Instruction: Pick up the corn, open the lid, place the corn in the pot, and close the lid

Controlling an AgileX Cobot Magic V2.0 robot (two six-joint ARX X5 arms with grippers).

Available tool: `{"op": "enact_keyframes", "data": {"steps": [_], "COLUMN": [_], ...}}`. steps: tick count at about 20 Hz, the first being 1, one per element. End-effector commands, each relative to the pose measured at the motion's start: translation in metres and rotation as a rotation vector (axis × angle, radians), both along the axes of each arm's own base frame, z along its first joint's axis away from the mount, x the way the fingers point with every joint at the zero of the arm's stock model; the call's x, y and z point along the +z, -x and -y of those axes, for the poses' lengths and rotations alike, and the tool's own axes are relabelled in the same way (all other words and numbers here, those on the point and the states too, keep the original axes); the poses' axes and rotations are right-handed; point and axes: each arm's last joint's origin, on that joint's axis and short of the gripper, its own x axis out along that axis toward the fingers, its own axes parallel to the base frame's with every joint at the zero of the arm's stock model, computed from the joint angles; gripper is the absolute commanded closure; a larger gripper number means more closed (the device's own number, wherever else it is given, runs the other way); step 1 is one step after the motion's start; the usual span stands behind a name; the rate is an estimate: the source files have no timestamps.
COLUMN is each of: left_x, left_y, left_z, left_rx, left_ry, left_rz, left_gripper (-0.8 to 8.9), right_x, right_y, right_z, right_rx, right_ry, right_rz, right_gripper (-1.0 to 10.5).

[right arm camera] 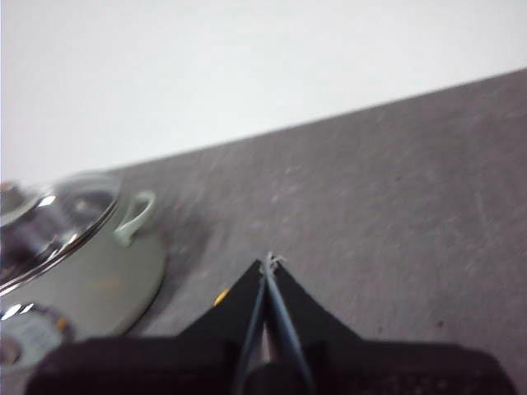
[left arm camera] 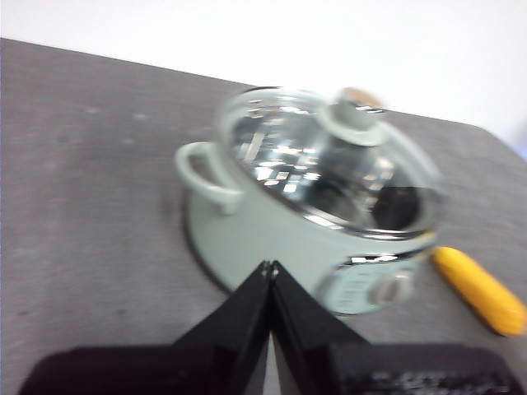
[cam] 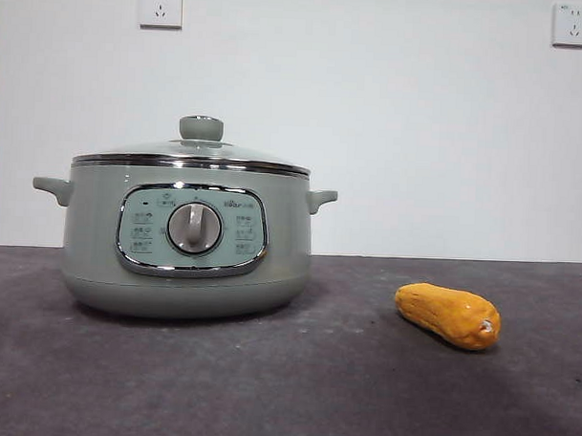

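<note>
Corn (cam: 448, 316) lies beside the pot (cam: 185, 243) — lid (cam: 193, 155) on — both grippers' jaws pressed together, empty.

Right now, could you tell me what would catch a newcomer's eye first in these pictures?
The large sage-green electric pot stands left of centre on the dark grey table, its domed glass lid closed. To its right lies the stubby yellow-orange corn cob, apart from the pot.

Pot (cam: 186, 262) on worktop (cam: 285, 390), left of centre in front view. Lid (cam: 193, 155) seated on pot. Corn (cam: 447, 316) on worktop right of pot, apart from it, lying on side. Wall behind; two sockets (cam: 161, 5) high on wall.
</note>
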Motion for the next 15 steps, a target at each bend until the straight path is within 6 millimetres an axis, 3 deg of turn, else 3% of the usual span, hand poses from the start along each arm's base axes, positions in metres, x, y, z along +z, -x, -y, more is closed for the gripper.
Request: {"op": "enact_keyframes", "data": {"steps": [1, 7, 15], "left_x": [0.013, 0.044, 0.072], "left_y": [0.004, 0.017, 0.033], "left_z": [0.001, 0.004, 0.009], "left_rx": [-0.031, -0.078, -0.151], "left_ry": [-0.002, -0.061, -0.107], "left_rz": [-0.008, -0.051, -0.103], "left_gripper": [8.19, 8.19, 8.19], "right_x": [0.022, 0.062, 0.097], "right_y": [0.002, 0.002, 0.001], "right_z": [-0.001, -0.002, -0.004], "right_rx": [0.051, 0.138, 0.246], "right_ry": [0.063, 0.156, 0.208], "right_rz": [-0.049, -0.192, -0.33], "right_gripper": [9.6, 9.6, 9.6]}}
